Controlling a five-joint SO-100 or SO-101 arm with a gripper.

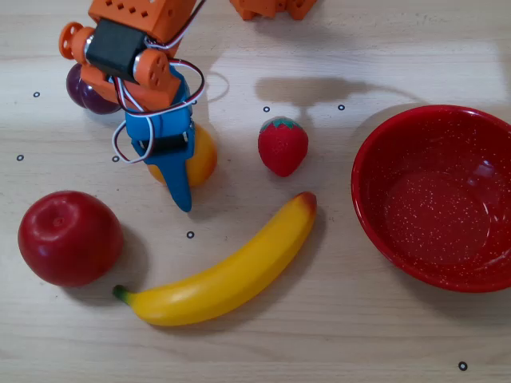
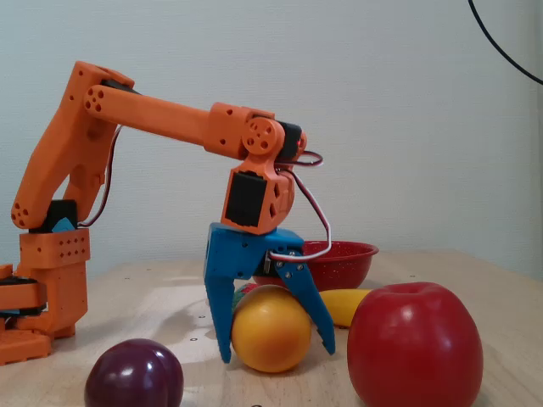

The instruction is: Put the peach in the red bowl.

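Claw down over the peach, closing in for the grab.

Blue fingers straddling the peach on both sides in the fixed view, pretty much touching it, not quite clamped by the looks of it, nothing lifted yet. Peach sitting on the table toward the far left corner in the overhead view, half hidden under the claw there. Red bowl empty over at the right edge, well apart, with a strawberry and banana in between. Probably light hollow plastic, hard and glossy, so slippery and happy to squirt out of a pinch. Best gripped across the widest middle, squarely, not up near the top. Big apple and plum nearby, not in the way.
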